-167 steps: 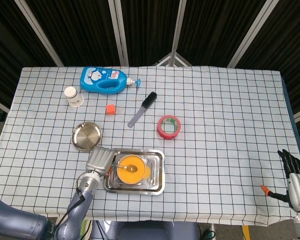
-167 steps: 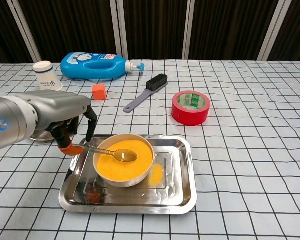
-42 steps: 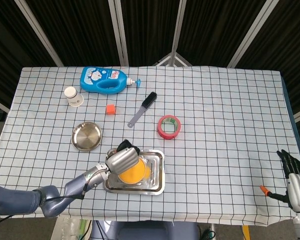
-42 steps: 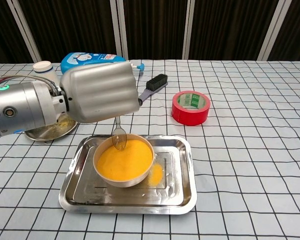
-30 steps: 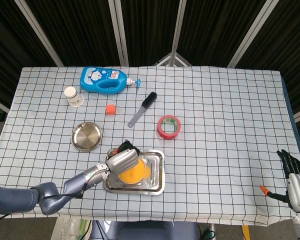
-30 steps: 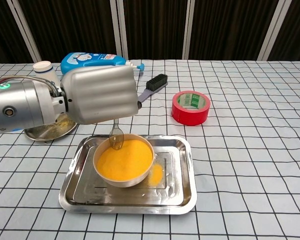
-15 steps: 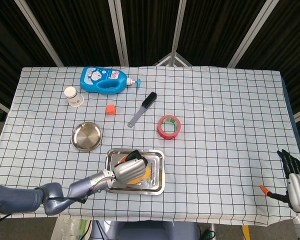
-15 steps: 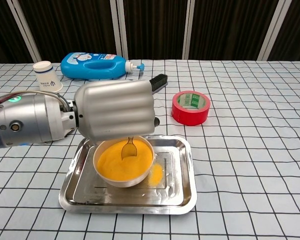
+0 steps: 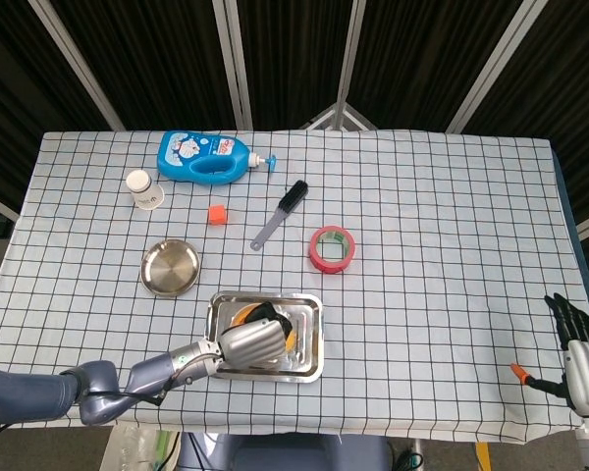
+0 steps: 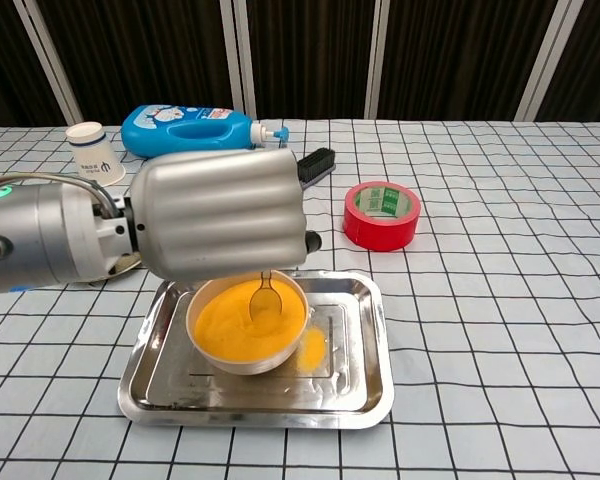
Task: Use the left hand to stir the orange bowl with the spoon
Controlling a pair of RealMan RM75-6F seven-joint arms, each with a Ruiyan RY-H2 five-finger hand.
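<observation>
The orange bowl (image 10: 245,335) sits in the steel tray (image 10: 350,375) near the table's front; in the head view the orange bowl (image 9: 288,338) is mostly covered. My left hand (image 10: 220,213) hovers above it and holds the clear plastic spoon (image 10: 265,296) upright, its bowl dipping into the orange contents right of centre. From above, my left hand (image 9: 249,344) covers the tray (image 9: 309,314) middle and hides the spoon. My right hand (image 9: 576,343) hangs over the table's front right corner with its fingers straight and nothing in it.
A red tape roll (image 10: 382,214), a black brush (image 10: 302,177), a blue bottle (image 10: 185,130), an orange cube (image 9: 216,213), a paper cup (image 10: 92,151) and a small steel dish (image 9: 170,267) lie behind the tray. Orange spill marks the tray floor (image 10: 312,349).
My left hand lifted the spoon from lying flat to upright and carried it from the bowl's left rim rightward, lowering the tip into the contents. The right hand stayed put.
</observation>
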